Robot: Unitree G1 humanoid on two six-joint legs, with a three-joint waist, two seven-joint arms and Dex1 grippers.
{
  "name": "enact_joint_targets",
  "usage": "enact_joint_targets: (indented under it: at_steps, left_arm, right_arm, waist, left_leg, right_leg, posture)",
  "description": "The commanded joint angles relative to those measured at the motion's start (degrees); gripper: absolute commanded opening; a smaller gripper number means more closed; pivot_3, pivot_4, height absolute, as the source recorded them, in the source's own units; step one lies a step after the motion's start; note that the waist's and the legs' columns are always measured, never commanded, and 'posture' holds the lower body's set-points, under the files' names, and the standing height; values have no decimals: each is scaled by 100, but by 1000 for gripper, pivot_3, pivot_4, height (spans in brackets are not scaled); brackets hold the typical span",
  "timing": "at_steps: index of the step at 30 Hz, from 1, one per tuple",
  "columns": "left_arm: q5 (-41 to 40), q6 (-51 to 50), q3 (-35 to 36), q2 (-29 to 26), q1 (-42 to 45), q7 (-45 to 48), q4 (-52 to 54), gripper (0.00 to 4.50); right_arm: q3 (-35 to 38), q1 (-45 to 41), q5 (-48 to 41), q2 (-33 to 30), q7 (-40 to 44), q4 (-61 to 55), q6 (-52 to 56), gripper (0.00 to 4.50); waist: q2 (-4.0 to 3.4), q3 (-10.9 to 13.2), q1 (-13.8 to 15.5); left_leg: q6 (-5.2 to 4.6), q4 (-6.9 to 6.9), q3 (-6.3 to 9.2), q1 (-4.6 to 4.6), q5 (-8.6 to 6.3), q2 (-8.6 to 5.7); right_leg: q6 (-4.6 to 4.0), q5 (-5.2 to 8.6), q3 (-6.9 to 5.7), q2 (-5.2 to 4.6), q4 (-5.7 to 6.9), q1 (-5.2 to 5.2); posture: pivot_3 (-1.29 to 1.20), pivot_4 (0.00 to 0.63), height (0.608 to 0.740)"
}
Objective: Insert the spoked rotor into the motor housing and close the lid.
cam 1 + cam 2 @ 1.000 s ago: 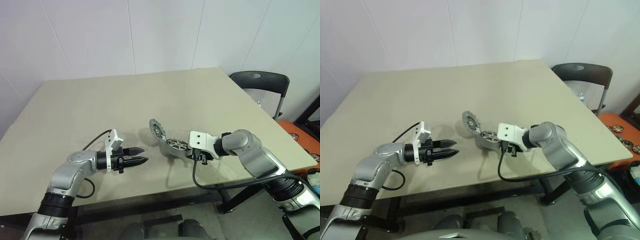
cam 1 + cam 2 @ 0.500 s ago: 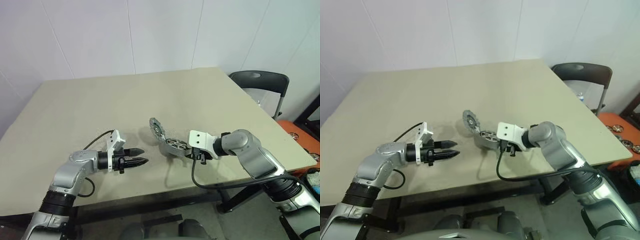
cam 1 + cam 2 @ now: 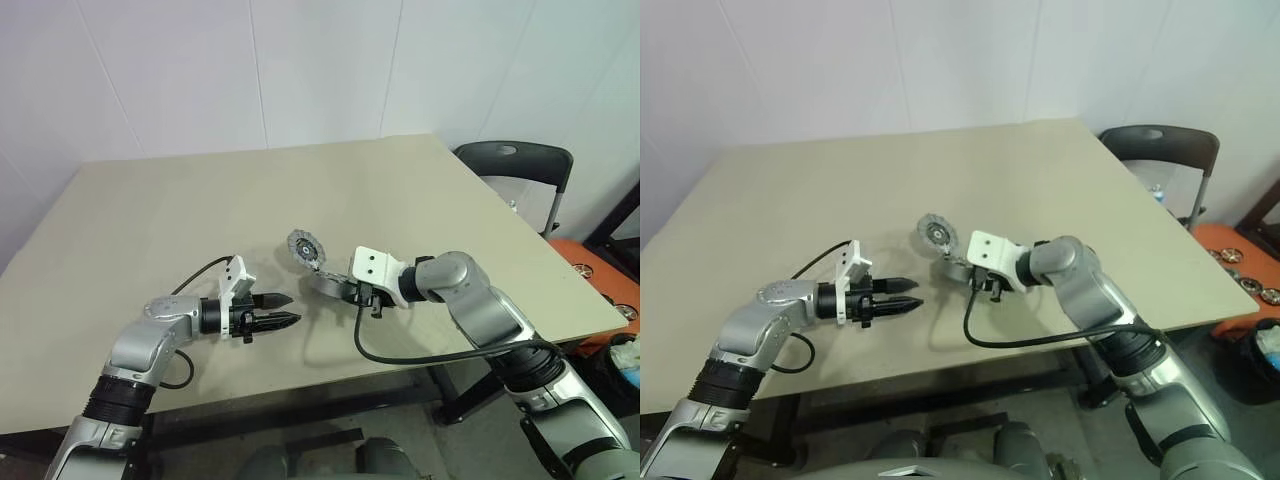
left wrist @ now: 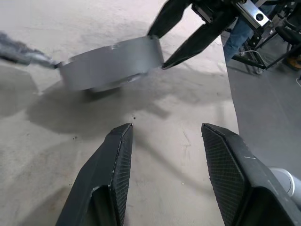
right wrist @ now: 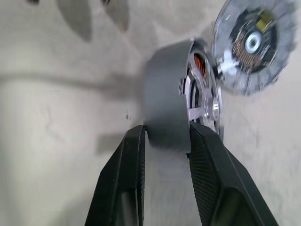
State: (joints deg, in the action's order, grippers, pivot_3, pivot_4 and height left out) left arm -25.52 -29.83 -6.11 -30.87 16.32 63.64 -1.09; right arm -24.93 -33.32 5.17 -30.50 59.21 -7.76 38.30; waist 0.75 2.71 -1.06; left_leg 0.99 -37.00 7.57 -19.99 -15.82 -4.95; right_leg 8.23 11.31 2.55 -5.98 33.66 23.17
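1. The right gripper [image 5: 164, 141], pinching the housing [image 5: 164, 94], has carried it left toward the left gripper [image 3: 285, 309], whose jaws are spread.
2. The rotor [image 5: 203, 101] sits inside; the lid [image 3: 303, 247] stands open, closing remains.

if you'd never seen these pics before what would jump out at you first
Probably the motor housing near the front middle of the table, gripped across its wall by the right gripper. The spoked rotor sits in its mouth over copper windings, and the lid stands swung open at its far edge. Just to its left, the left gripper points at it with fingers apart, holding nothing.
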Motion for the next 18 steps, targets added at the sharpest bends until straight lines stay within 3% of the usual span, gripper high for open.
enact_joint_targets:
  at_steps: [1, 10, 18]
  left_arm:
    - [-8, 7, -28, -5, 190, 18, 154, 2463]
    - [16, 11, -103, 1, 283, -7, 130, 2463]
    - [64, 44, -146, -12, 302, -38, 83, 2463]
  right_arm:
    - [-216, -69, -202, 228, 92, 91, 238, 1178]
    - [-228, -359, -507, 905, -191, 524, 619, 1178]
    - [289, -522, -906, 642, -96, 414, 648, 1178]
  waist:
    - [-7, 5, 29]
    - [-16, 10, 40]
    - [-20, 13, 45]
  left_leg:
    - [-1, 0, 2, -5, 1, 0]
    - [16, 0, 2, -37, 0, -7]
    - [16, 0, 2, -37, 0, -7]
  right_leg:
    - [-1, 0, -1, 1, 0, 3]
    - [-28, -21, 1, 3, -1, 36]
    - [-26, -20, 0, 4, -2, 36]
  posture:
    - [0, 0, 740]
    - [0, 0, 740]
    - [0, 0, 740]
